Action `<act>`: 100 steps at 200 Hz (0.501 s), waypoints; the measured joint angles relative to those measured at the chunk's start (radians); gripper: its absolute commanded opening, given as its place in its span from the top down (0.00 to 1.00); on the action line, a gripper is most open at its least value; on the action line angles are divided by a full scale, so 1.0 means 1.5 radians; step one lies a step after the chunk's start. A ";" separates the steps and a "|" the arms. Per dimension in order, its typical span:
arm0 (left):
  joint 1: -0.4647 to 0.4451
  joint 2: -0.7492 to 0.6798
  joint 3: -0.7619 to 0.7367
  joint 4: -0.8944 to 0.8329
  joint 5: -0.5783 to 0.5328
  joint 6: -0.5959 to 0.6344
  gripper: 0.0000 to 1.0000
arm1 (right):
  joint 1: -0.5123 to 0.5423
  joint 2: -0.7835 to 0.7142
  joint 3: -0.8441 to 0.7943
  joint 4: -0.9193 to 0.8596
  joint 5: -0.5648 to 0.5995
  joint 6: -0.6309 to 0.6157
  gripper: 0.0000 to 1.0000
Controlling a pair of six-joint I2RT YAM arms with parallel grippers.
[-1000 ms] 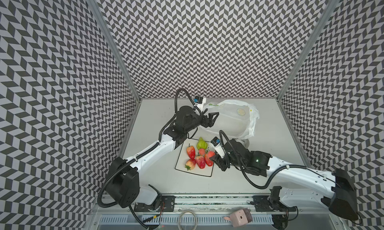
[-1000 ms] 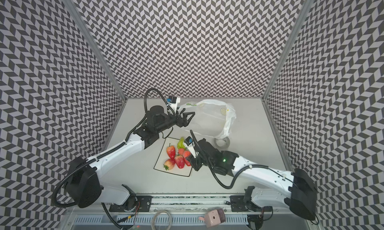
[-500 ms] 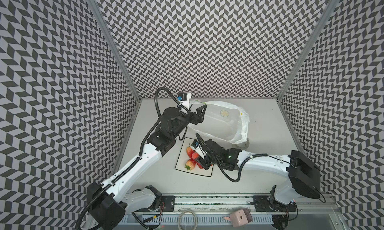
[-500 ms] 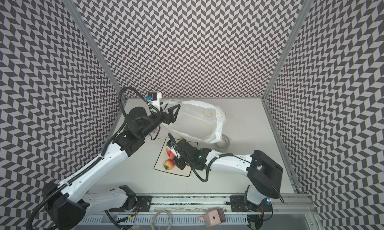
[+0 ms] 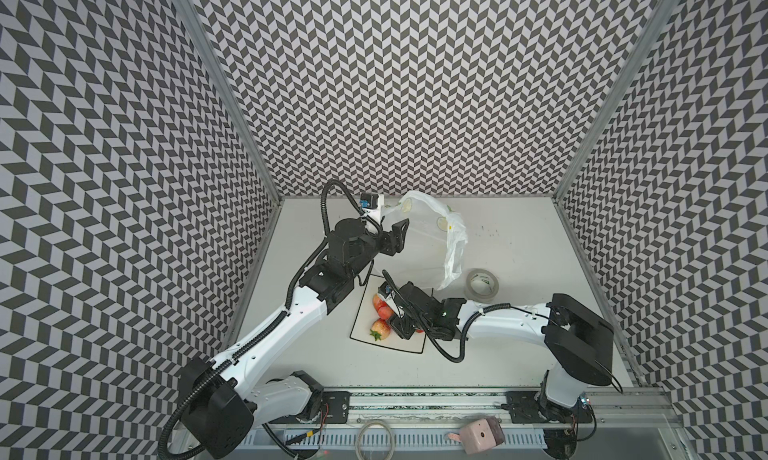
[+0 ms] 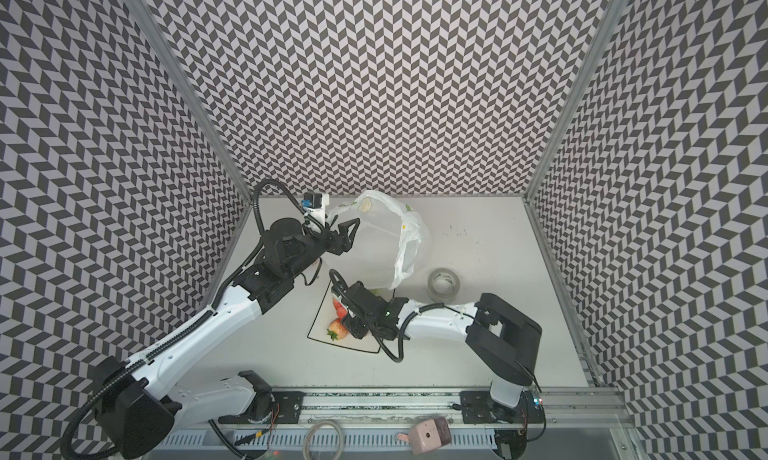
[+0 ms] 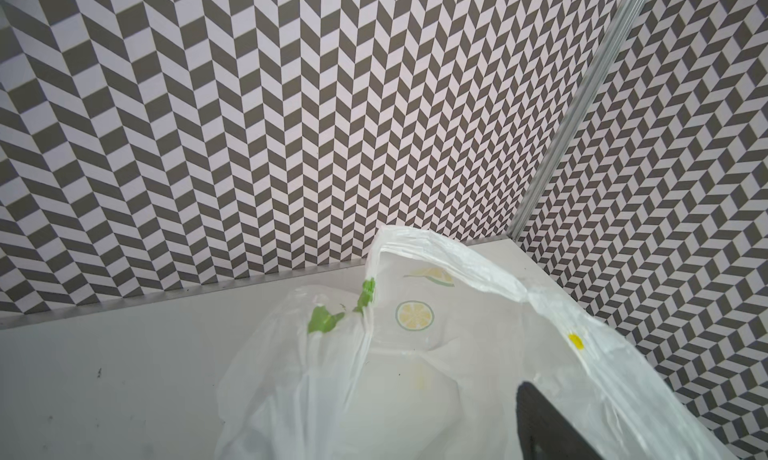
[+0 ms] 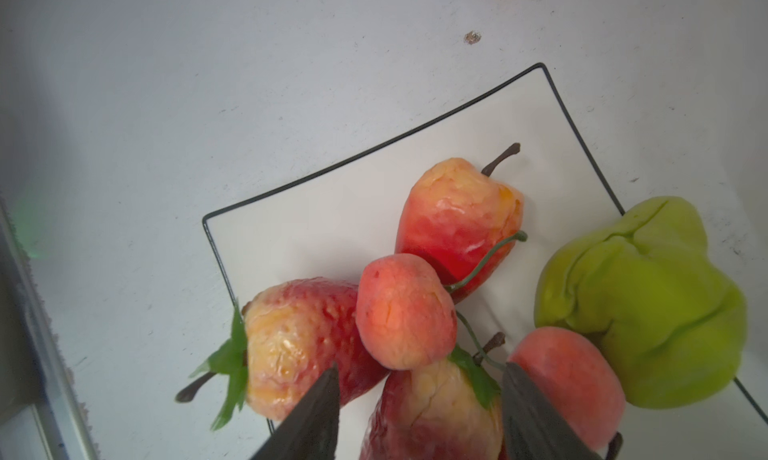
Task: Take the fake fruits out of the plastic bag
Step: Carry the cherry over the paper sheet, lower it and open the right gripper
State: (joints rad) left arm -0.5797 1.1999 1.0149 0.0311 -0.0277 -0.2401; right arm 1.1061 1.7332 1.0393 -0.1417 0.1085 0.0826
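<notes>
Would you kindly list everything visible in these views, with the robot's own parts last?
strawberries: three visible, red-orange, on the plate
round fruits: two, pinkish-orange, among the strawberries
pear: one, yellow-green, overlapping the plate's rim partway along one side
plate: one, white with black rim, front middle of the table
plastic bag: one, translucent white with lemon prints, behind the plate
tape roll: one, pale, right of the bag
table: one, light grey
walls: three, grey-and-white chevron
pink block: one, on the front rail
cable loop: one, grey, on the front rail
left gripper: black, jaws apart, at the bag's edge
right gripper: black, jaws apart, just above the fruits
</notes>
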 measured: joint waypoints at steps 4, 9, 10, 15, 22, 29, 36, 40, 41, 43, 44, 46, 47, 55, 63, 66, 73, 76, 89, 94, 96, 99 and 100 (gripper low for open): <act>0.001 0.001 0.000 0.000 0.001 0.000 0.27 | 0.001 -0.002 0.000 -0.001 0.000 0.000 0.34; 0.001 0.001 0.000 0.001 0.003 0.000 0.27 | 0.001 -0.005 0.000 -0.001 0.000 0.002 0.33; 0.002 0.002 0.000 0.001 0.003 0.000 0.27 | 0.001 -0.006 0.000 -0.002 0.000 0.001 0.33; 0.002 0.002 0.000 0.002 0.004 -0.001 0.27 | 0.001 -0.011 0.000 -0.002 0.000 0.003 0.32; 0.003 0.002 0.000 0.003 0.005 -0.002 0.28 | 0.002 -0.022 -0.001 -0.004 -0.001 0.003 0.32; 0.003 0.002 0.000 0.003 0.006 -0.003 0.28 | 0.002 -0.038 -0.004 -0.004 -0.005 0.003 0.31; 0.004 0.002 0.000 0.004 0.007 -0.003 0.28 | 0.003 -0.058 -0.008 -0.004 -0.010 0.002 0.30; 0.005 0.003 0.000 0.005 0.009 -0.004 0.28 | 0.003 -0.076 -0.012 -0.007 -0.014 0.002 0.30; 0.005 0.003 0.000 0.006 0.009 -0.004 0.28 | 0.003 -0.078 -0.012 -0.007 -0.014 0.001 0.30; 0.005 0.004 0.000 0.006 0.009 -0.004 0.28 | 0.003 -0.086 -0.015 -0.007 -0.017 0.000 0.30; 0.005 0.004 0.000 0.007 0.009 -0.004 0.28 | 0.003 -0.093 -0.016 -0.007 -0.019 -0.001 0.30; 0.005 0.005 0.000 0.008 0.010 -0.005 0.29 | 0.003 -0.100 -0.017 -0.008 -0.021 -0.001 0.30; 0.005 0.005 0.000 0.008 0.010 -0.005 0.29 | 0.003 -0.107 -0.018 -0.008 -0.022 -0.002 0.30; 0.007 0.009 0.000 0.012 0.011 -0.006 0.29 | 0.003 -0.145 -0.022 -0.013 -0.028 -0.005 0.29; 0.007 0.013 0.000 0.015 0.013 -0.008 0.30 | 0.003 -0.188 -0.022 -0.017 -0.035 -0.008 0.29; 0.007 0.014 0.000 0.017 0.014 -0.009 0.30 | 0.003 -0.204 -0.022 -0.019 -0.037 -0.009 0.29; 0.008 0.019 -0.002 0.021 0.016 -0.010 0.30 | 0.003 -0.241 -0.021 -0.022 -0.038 -0.010 0.29; 0.008 0.021 -0.002 0.023 0.017 -0.010 0.30 | 0.003 -0.258 -0.021 -0.025 -0.037 -0.010 0.29; 0.008 0.029 -0.005 0.028 0.020 -0.013 0.31 | 0.003 -0.318 -0.007 -0.048 -0.027 -0.007 0.28; 0.008 0.033 -0.006 0.030 0.022 -0.013 0.32 | 0.003 -0.335 0.005 -0.061 -0.018 -0.004 0.28; 0.008 0.034 -0.006 0.030 0.022 -0.014 0.32 | 0.003 -0.342 0.011 -0.067 -0.015 -0.002 0.28; 0.009 0.036 -0.007 0.031 0.023 -0.014 0.32 | 0.003 -0.350 0.022 -0.078 -0.008 0.001 0.28; 0.009 0.036 -0.007 0.031 0.023 -0.014 0.32 | 0.003 -0.352 0.024 -0.080 -0.005 0.002 0.28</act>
State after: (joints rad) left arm -0.5667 1.2541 1.0042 0.0776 0.0071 -0.2615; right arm 1.1107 1.2053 1.0756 -0.2615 0.1005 0.0853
